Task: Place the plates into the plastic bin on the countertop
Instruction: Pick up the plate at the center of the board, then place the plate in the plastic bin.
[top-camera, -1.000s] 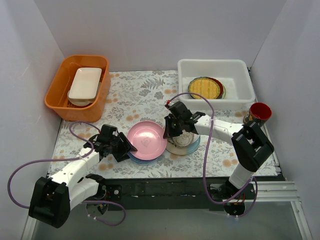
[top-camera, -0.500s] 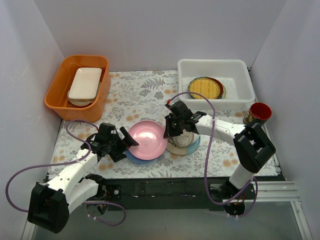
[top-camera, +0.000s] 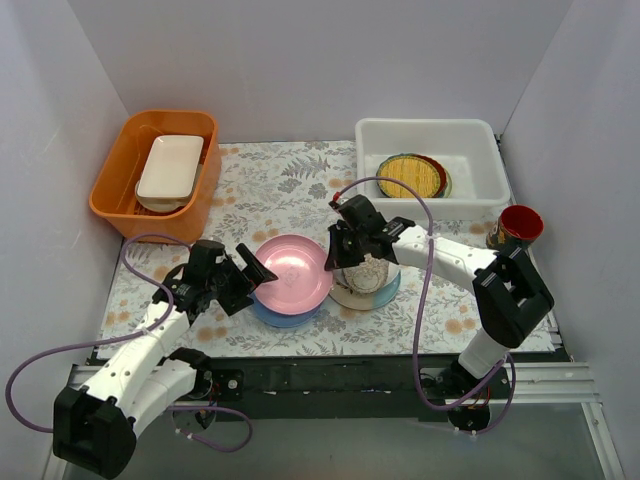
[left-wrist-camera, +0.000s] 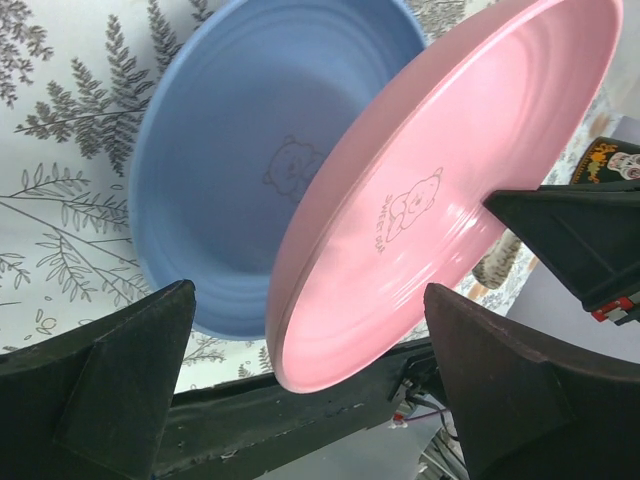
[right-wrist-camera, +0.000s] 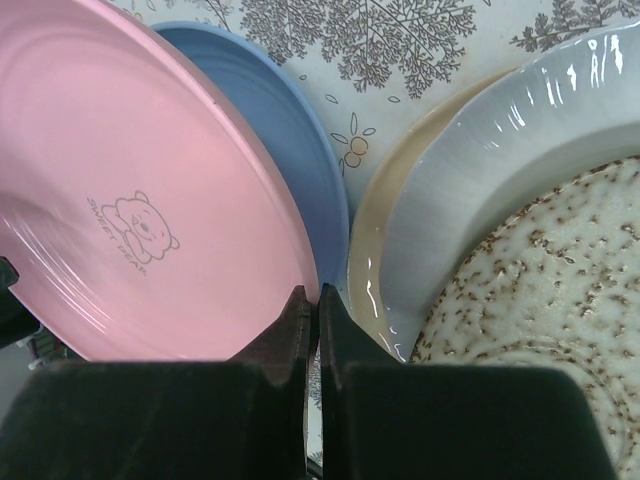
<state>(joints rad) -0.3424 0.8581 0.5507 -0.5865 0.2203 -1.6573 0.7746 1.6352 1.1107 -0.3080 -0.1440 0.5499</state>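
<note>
The pink plate (top-camera: 295, 270) sits tilted near the middle of the countertop (top-camera: 280, 190). Its right rim is raised and its lower edge rests over the blue plate (left-wrist-camera: 240, 150) beneath. The right gripper (right-wrist-camera: 318, 305) is closed tight on that raised rim and appears to be the only thing holding the plate up. The left gripper (top-camera: 255, 285) is spread wide at the plate's left edge, a finger on either side, holding nothing. The step looks to be the right arm carrying the pink plate to the bin (top-camera: 425, 126), which stands at the far right with a few plates (top-camera: 412, 175) already inside. A pinch on a thin rim is a weak hold, so the lift should be slow and straight up until the low edge clears the blue plate. The speckled plate (right-wrist-camera: 540, 300) and its stack lie just right of the grip, so avoid swinging low over them. The left arm would do best to draw back left, out of the way. Cross the bin's near wall with room to spare, then lower the plate flat onto those inside before opening.
</note>
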